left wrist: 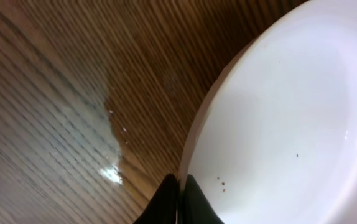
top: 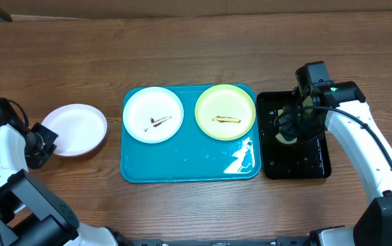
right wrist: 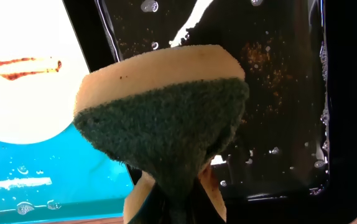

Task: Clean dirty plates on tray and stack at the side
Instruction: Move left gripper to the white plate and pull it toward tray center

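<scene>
The teal tray (top: 182, 160) holds a white plate (top: 154, 115) and a pale yellow-green plate (top: 225, 111), each with a brown smear. A third white plate (top: 78, 128) is held above the table left of the tray and shows only tiny specks in the left wrist view (left wrist: 278, 124). My left gripper (top: 46, 140) is shut on this plate's left rim (left wrist: 180, 186). My right gripper (top: 293, 126) is shut on a yellow sponge with a green scouring face (right wrist: 166, 112) and holds it above the black tray (top: 298, 164). Its fingertips (right wrist: 178, 205) are hidden behind the sponge.
The wet black tray (right wrist: 278, 93) sits directly right of the teal tray (right wrist: 54, 174). Water drops and a glossy patch lie on the teal tray's front right. A wet patch (left wrist: 113, 168) shows on the wooden table (top: 196, 41) beside the left plate.
</scene>
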`<action>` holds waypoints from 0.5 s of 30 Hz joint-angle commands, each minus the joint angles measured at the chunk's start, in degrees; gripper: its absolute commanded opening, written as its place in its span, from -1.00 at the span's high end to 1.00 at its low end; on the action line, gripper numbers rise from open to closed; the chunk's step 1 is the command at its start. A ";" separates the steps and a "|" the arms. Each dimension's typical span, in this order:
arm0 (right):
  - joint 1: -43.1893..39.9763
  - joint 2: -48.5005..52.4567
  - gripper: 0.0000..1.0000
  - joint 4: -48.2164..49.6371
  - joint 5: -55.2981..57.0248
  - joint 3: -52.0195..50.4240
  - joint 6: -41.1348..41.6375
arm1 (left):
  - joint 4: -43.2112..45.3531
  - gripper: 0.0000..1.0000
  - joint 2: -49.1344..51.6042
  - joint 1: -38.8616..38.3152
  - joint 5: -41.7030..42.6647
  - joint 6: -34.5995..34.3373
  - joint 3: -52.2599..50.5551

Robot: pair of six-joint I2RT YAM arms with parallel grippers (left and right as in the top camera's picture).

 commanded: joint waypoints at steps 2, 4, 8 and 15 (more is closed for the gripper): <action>-0.15 -0.28 0.92 0.09 0.63 -0.35 -0.42 | 0.96 0.14 -0.57 0.28 5.88 0.20 1.38; -0.15 -0.28 0.92 0.09 0.61 -0.35 -0.44 | 0.46 0.02 -1.07 0.02 9.46 1.57 2.36; -0.15 -0.28 0.92 0.07 0.61 -0.35 -0.44 | -0.57 -0.04 -3.85 -3.21 17.99 5.35 4.44; -0.15 -0.28 0.92 0.07 0.61 -0.35 -0.44 | 1.73 -0.06 -7.85 -16.48 21.11 17.20 4.46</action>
